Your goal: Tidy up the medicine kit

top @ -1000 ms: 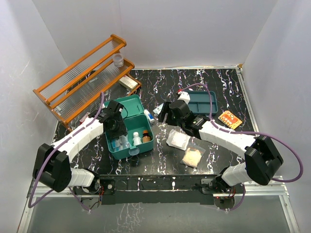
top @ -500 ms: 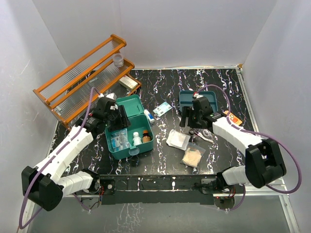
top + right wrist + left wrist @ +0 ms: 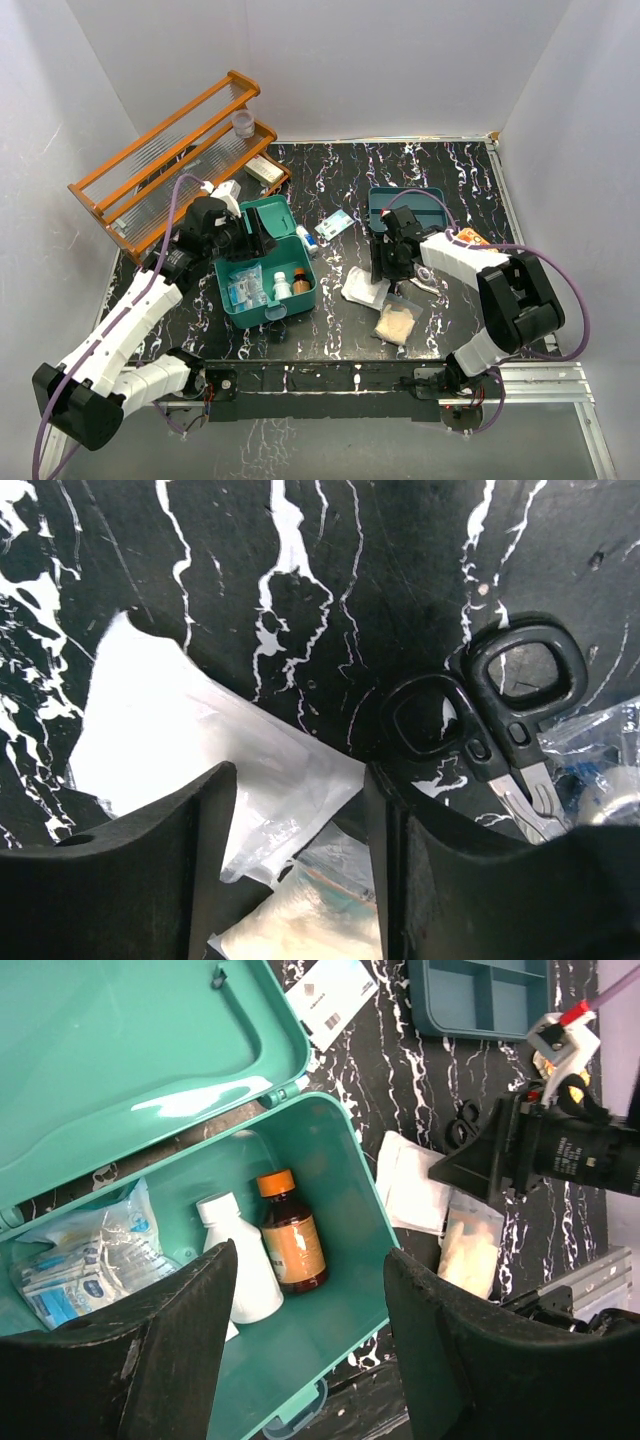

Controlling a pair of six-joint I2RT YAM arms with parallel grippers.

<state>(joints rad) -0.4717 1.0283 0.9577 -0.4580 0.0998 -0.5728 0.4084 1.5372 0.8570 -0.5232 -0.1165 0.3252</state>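
Medicine kit (image 3: 268, 218) lies open, teal, seemingly half-full.

I see a teal-green medicine kit (image 3: 130, 1050), black table (image 3: 340, 180) veined with white (marble-like), orange rack (image 3: 160, 165), brown bottle (image 3: 292, 1245) with orange cap, plain white bottle (image 3: 245, 1275), black-handled scissors (image 3: 490, 705), darker teal tray (image 3: 480, 1000).

rack (image 3: 170, 170): back-left | tray (image 3: 430, 212): back-right | scissors (image 3: 490, 745): beside white pouch (image 3: 180, 740), possibly gauze
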